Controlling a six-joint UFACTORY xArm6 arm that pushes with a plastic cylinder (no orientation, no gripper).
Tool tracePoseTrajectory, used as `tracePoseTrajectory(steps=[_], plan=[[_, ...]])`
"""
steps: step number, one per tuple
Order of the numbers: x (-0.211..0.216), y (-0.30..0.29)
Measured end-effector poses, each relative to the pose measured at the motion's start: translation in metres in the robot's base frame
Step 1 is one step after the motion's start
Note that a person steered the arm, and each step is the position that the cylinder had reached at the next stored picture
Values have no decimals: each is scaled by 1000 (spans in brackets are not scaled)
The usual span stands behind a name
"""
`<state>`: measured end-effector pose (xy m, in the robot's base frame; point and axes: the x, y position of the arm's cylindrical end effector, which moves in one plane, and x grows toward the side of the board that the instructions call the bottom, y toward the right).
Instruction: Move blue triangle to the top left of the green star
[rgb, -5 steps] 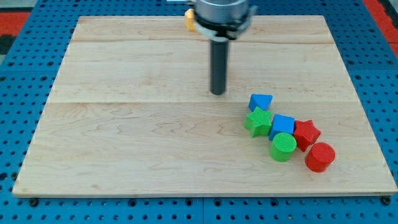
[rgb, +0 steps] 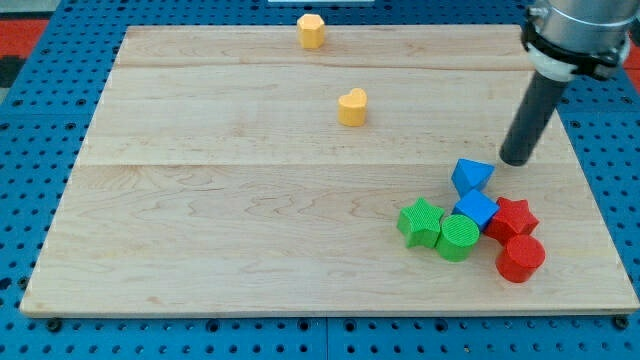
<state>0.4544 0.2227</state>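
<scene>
The blue triangle (rgb: 471, 176) lies at the board's right, above and to the right of the green star (rgb: 420, 222). My tip (rgb: 516, 159) stands just up and right of the blue triangle, a small gap apart. A blue cube (rgb: 477, 209) sits between the triangle and the red star (rgb: 513, 217). The green cylinder (rgb: 457, 238) touches the green star's right side.
A red cylinder (rgb: 520, 259) lies at the cluster's lower right. A yellow heart (rgb: 352, 107) sits mid-board toward the top, and a yellow hexagon (rgb: 311, 31) near the top edge. The wooden board (rgb: 200, 200) ends close to the right of the cluster.
My tip has moved from the board's upper middle to the right side. The blue triangle now sits further right, and the cluster's blocks have shifted. The yellow heart is uncovered.
</scene>
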Motion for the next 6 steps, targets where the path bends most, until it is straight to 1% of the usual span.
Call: tracePoseTrajectory(steps=[1, 2, 3, 4, 5, 6], plan=[[33, -35], [-6, -42], [-12, -55], [-15, -97], [-19, -125], [21, -120]])
